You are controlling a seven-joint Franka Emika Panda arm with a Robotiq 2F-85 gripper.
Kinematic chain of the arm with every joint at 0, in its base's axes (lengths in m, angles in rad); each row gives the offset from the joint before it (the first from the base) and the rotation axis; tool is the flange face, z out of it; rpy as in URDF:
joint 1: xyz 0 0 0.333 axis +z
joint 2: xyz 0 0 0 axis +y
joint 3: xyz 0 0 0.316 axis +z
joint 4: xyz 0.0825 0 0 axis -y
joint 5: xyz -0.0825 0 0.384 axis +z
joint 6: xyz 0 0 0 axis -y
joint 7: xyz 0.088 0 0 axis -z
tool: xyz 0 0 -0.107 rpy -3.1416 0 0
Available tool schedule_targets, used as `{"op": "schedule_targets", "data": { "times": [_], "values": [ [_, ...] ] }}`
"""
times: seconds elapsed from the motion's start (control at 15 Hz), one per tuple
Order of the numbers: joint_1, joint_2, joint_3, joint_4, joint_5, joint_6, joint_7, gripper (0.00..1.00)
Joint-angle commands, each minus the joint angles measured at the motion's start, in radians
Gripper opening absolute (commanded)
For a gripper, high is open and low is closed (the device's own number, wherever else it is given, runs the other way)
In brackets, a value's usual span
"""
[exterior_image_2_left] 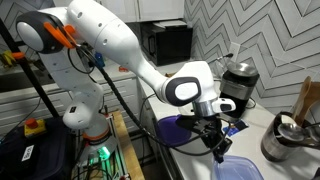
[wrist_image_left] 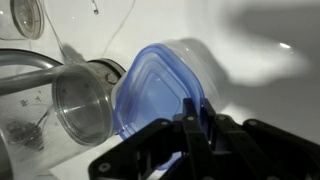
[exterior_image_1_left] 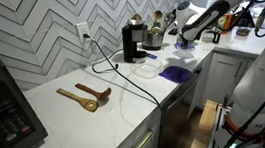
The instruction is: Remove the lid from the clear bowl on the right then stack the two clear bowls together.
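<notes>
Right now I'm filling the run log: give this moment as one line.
step: lid removal | gripper: shut on light-blue lid edge | lid: tilted

The white arm (exterior_image_2_left: 120,45) reaches over the counter (exterior_image_2_left: 258,128), its gripper (exterior_image_2_left: 219,150) pointing down onto the edge of the light-blue lid (exterior_image_2_left: 240,171), near the black coffee maker (exterior_image_2_left: 238,85).
</notes>
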Motion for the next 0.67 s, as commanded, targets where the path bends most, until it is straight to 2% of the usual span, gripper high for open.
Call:
{"op": "schedule_targets", "data": {
  "times": [0.0, 0.4, 0.6],
  "values": [
    [-0.006, -0.044, 0.018, -0.011, -0.113, 0.007, 0.071, 0.08],
    [0.011, -0.114, 0.065, -0.018, -0.314, -0.014, 0.175, 0.02],
    [0.036, -0.140, 0.083, -0.034, -0.312, -0.008, 0.157, 0.02]
  ]
}}
